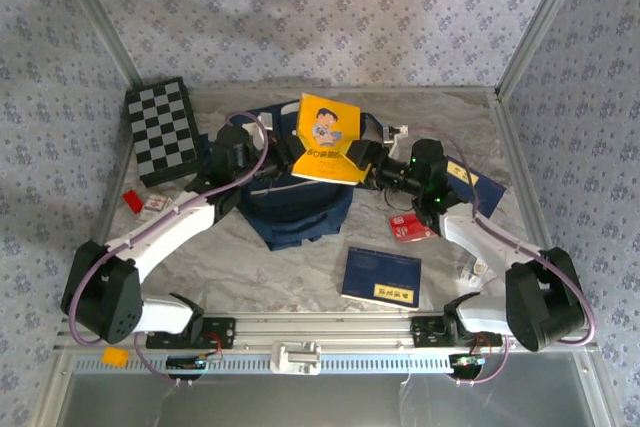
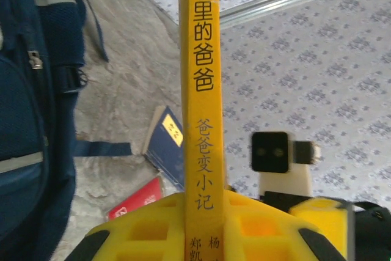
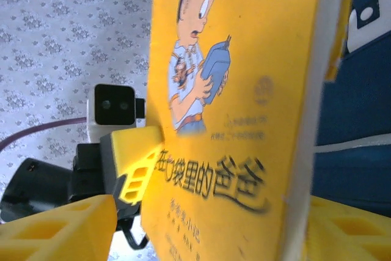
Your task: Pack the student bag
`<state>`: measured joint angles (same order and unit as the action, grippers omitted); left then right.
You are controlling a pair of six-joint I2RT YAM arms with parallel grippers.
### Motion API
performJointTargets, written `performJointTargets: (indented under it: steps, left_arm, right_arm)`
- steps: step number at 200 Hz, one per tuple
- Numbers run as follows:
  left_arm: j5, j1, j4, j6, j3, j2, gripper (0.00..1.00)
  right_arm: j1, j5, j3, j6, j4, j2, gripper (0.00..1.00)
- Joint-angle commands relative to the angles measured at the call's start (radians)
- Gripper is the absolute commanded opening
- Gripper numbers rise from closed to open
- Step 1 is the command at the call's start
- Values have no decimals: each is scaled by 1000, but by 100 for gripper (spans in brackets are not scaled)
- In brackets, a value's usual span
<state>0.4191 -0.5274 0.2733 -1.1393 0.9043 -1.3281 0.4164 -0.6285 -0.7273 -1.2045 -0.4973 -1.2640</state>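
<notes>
One big student bag (image 1: 300, 212) lies in the middle of the table (image 1: 250, 277), a bit toward the far side. It is soft dark blue cloth with white stripes, dark straps and a small metal zip pull (image 2: 35, 60).

A flat yellow book (image 1: 327, 137) with a cartoon boy on the cover hangs tilted just above the far part of the bag. The left gripper (image 1: 285, 154) has its yellow fingers (image 2: 153, 230) pinched tight on the book's spine. The right gripper (image 1: 360, 155) sits at the book's right side. Its jaws stand apart around the book, with a gap on one side, so it is not squeezing.

The table top looks like grey marble, smooth and hard. There is bare room near the bag on the left, and a thin strip behind it by the far edge.

A black and grey checkerboard (image 1: 163, 130) lies at the far left corner. A little red block (image 1: 133, 201) lies by the left edge. A flat dark blue book (image 1: 381, 276) lies near the front, right of the bag. A small red packet (image 1: 410, 228) is just beyond it, and another blue book (image 1: 480, 187) pokes out under the right arm. Flowery walls stand all around.
</notes>
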Motion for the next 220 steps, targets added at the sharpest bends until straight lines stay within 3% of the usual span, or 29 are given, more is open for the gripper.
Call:
performJointTargets:
  steps: [1, 41, 69, 81, 99, 114, 141, 178, 220]
  left_arm:
    - [-31, 10, -2, 58, -15, 53, 0]
    - [-43, 1, -23, 75, -43, 54, 0]
    - [-20, -10, -35, 106, -51, 63, 0]
    - [-30, -15, -81, 148, -51, 83, 10]
    - [-99, -23, -230, 254, -42, 135, 34]
    - [-175, -45, -400, 418, -8, 172, 49]
    - [-374, -115, -678, 707, 52, 174, 56]
    - [-500, -173, -730, 971, 60, 87, 70]
    - [-441, -184, -656, 1217, 125, -83, 80]
  right_arm:
    - [-2, 1, -5, 52, 61, 45, 60]
    - [-11, -17, 11, 55, 66, 16, 27]
    - [-7, 14, -12, 129, 182, 47, 8]
    - [-8, 35, -16, 159, 241, 71, 0]
    - [-14, 49, -27, 204, 347, 114, 0]
    - [-15, 85, -33, 249, 465, 166, 0]
    - [-16, 181, -53, 338, 715, 272, 0]
    - [-40, 277, -13, 351, 900, 418, 0]
    - [-95, 277, 19, 351, 970, 496, 0]
